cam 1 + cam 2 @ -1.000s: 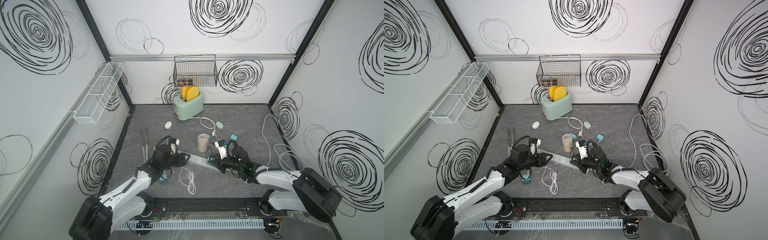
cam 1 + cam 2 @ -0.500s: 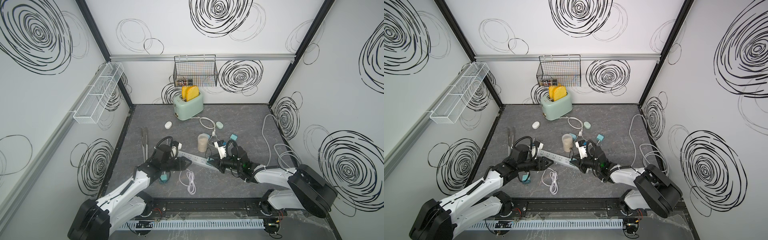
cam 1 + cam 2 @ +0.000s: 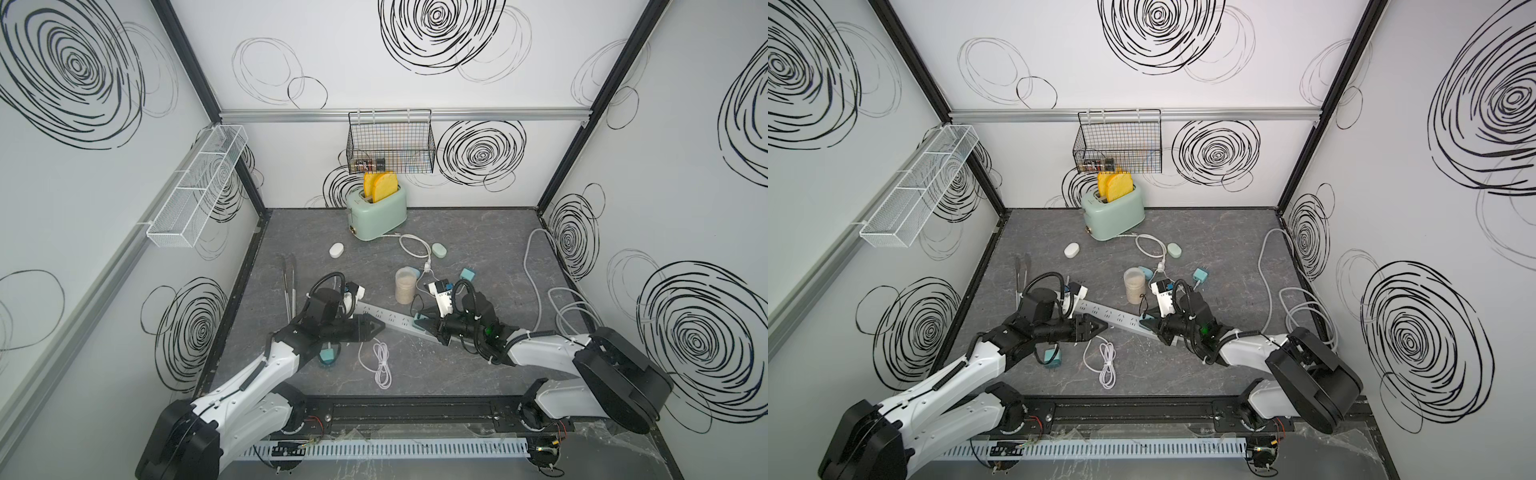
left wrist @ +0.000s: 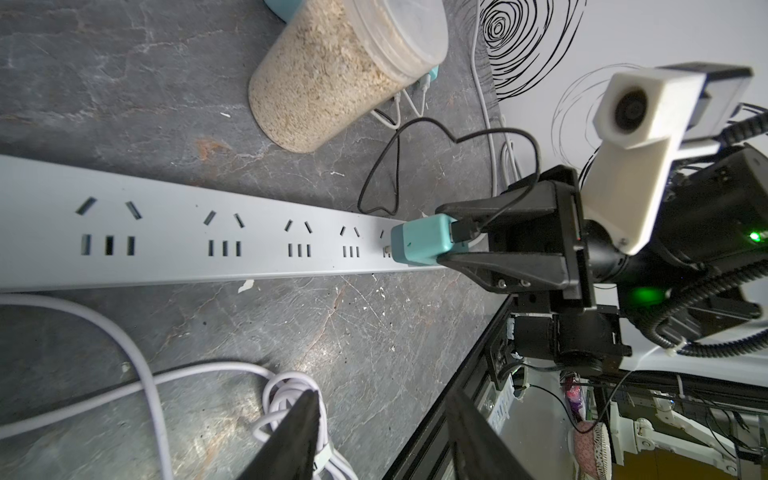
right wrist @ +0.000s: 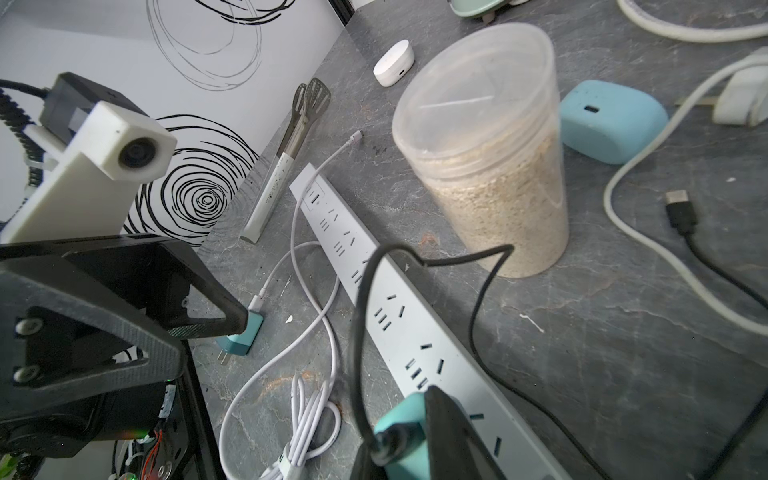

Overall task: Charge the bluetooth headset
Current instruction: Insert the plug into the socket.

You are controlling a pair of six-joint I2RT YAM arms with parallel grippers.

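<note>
Three small headset cases lie on the table: a white one [image 3: 336, 250], a pale green one [image 3: 439, 249] and a blue one [image 5: 611, 120] behind the jar. My right gripper [image 3: 422, 323] is shut on a teal charger adapter [image 4: 422, 245], whose prongs sit at the last socket of the grey power strip [image 4: 166, 241]. A black cable [image 4: 395, 174] runs from the adapter, and its free plug [image 5: 681, 208] lies loose on the table. Beside the strip's near edge, my left gripper [image 3: 376, 327] is open with nothing between its fingers [image 4: 291, 436].
A jar of grains [image 3: 405, 284] stands just behind the strip. A coiled white cable [image 3: 380, 357] and a second teal adapter [image 3: 327, 356] lie near my left arm. Tongs [image 3: 289, 282], a toaster [image 3: 378, 212] and thick white cords [image 3: 536, 282] are further off.
My left gripper has crept slightly right along the strip's near edge and its jaws have narrowed a little. The right gripper holds the adapter in the same spot.
</note>
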